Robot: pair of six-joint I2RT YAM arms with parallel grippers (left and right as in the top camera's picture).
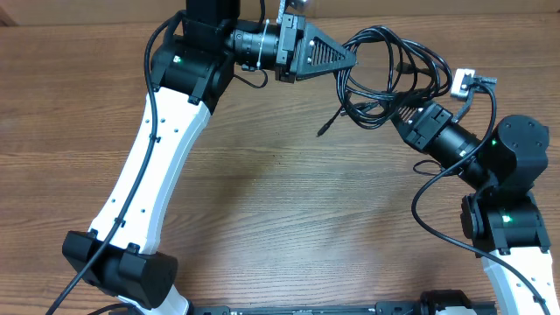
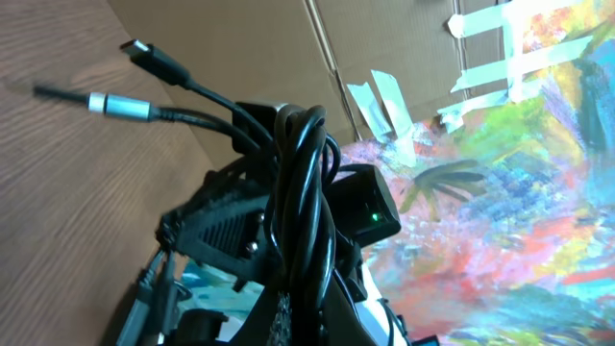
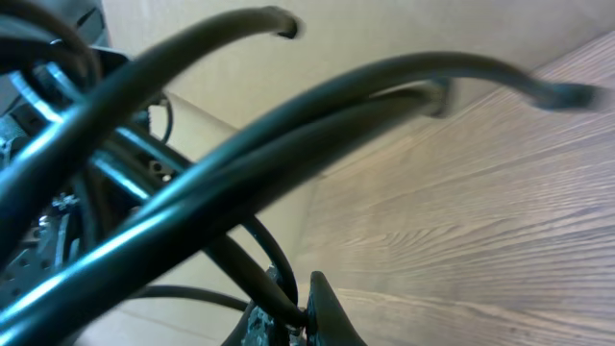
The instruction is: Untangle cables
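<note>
The cables [image 1: 385, 74] form a black tangle of loops lifted between my two grippers at the back of the wooden table. My left gripper [image 1: 352, 59] reaches in from the left and is shut on the tangle's left side. Coming up from the lower right, my right gripper [image 1: 400, 116] is shut on a strand. One loose plug tip [image 1: 322, 131] hangs down toward the table. In the left wrist view the cables [image 2: 303, 192] run up out of the left gripper [image 2: 298, 312], with a silver plug [image 2: 120, 106] and a black plug [image 2: 154, 60] sticking out. The right wrist view shows a cable [image 3: 279, 279] pinched in the right gripper [image 3: 303, 315].
A small white-and-grey camera is mounted on the right arm [image 1: 507, 149]. A cardboard wall [image 2: 288, 58] and a colourfully painted board [image 2: 519, 192] stand behind the table.
</note>
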